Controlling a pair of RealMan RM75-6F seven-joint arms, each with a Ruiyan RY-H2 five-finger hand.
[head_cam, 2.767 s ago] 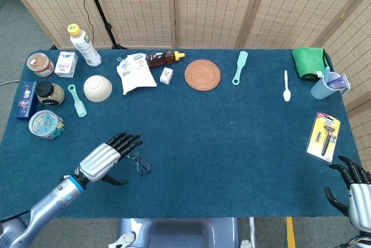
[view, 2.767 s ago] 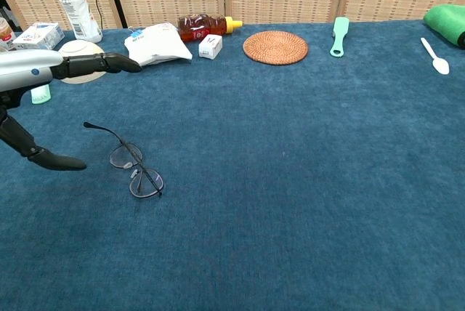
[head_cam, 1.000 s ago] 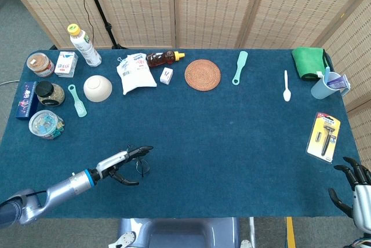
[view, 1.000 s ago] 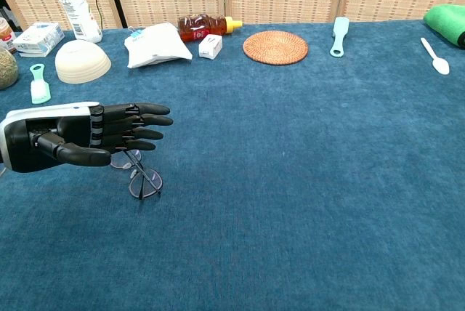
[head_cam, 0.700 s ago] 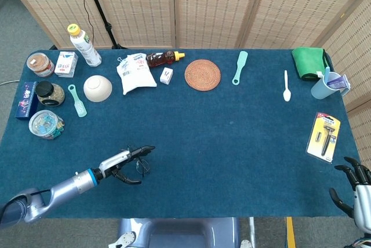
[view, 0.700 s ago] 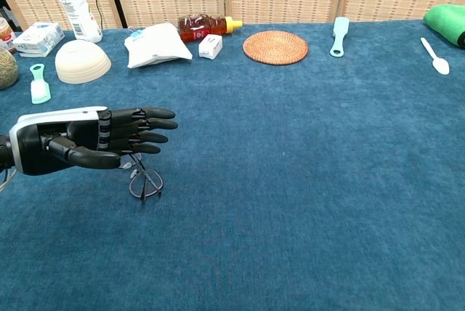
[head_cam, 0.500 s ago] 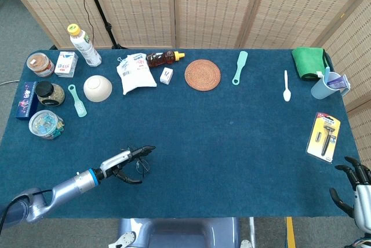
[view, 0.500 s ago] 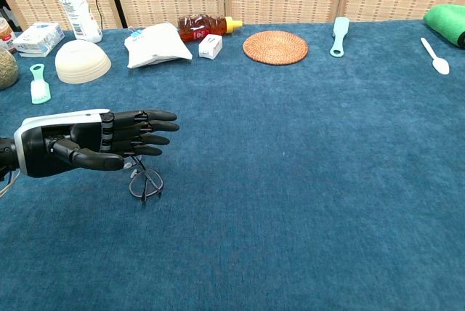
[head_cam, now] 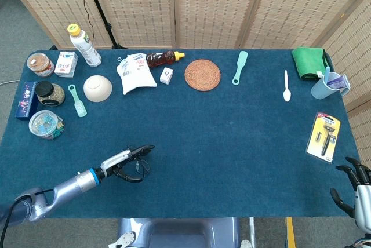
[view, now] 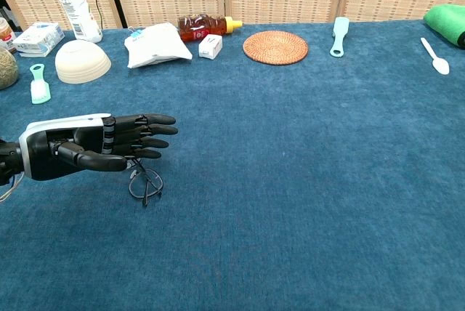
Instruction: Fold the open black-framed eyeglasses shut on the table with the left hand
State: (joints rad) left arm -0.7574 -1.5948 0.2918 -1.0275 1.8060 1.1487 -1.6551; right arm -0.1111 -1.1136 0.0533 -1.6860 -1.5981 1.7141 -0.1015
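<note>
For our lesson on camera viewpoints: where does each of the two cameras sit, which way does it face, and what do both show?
Head view: high above the near edge, looking down on the whole table; shows left hand and right hand.
Chest view: low at the near edge, facing the screens; shows only the left hand.
Shared: eyeglasses, woven mat.
</note>
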